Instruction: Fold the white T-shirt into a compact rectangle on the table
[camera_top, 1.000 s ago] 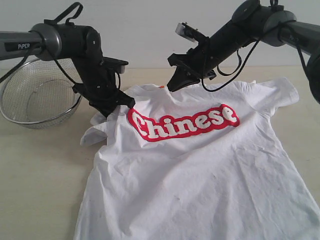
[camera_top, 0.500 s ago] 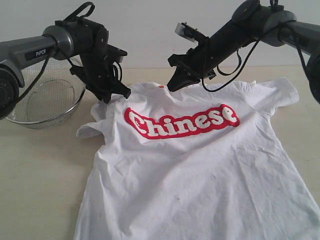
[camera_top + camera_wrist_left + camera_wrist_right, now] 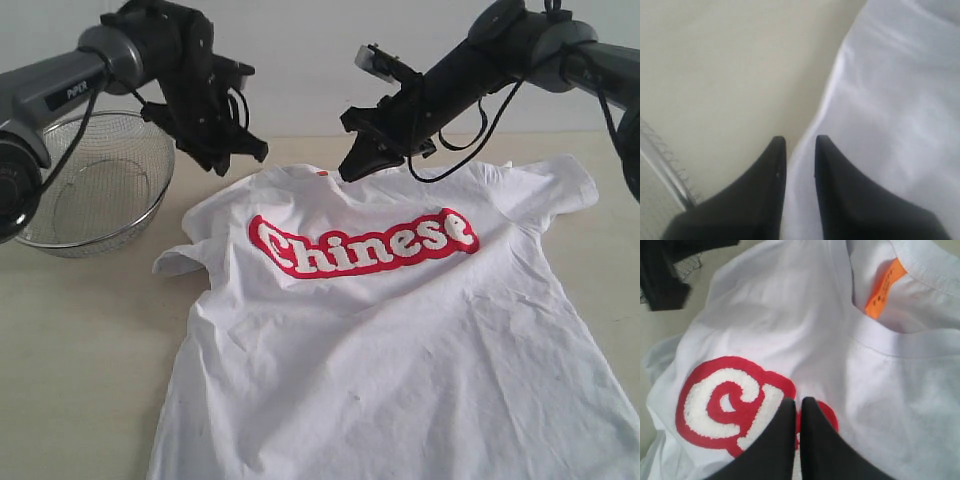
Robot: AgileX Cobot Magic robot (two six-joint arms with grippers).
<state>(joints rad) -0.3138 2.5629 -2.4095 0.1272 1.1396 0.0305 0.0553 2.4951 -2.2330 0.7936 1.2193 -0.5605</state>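
The white T-shirt (image 3: 400,330) lies chest-up on the bench (image 3: 80,350), wrinkled. Its red-outlined lettering (image 3: 365,243) runs across the chest, and its hem reaches the near edge of the exterior view.

The left jaws hang off the end of the left arm (image 3: 60,85), raised clear of the cloth above the shirt's shoulder. They are spread a little, with a narrow gap between the two black tips and nothing in it. Straight below that gap runs the edge of the shirt (image 3: 890,125). White fabric lies under one tip and bare bench (image 3: 730,75) under the other. The wire bowl (image 3: 90,185) sits on the bench behind and to the outer side of these jaws, close beside the shirt's sleeve. Its rim (image 3: 660,160) shows just beside the base of one tip. The sleeve (image 3: 185,258) on this side is bunched and crumpled, below the left jaws and nearer the camera.

The right jaws, on the right arm (image 3: 500,50), point down at the neck area. They are pressed together with only a hairline slit between the tips, and no cloth is seen caught in them. Directly under the tips is part of the lettering (image 3: 730,405). Just ahead of them lies the collar (image 3: 890,342), with the orange tag (image 3: 884,287) inside the neck opening. The tips are held clear above the fabric.
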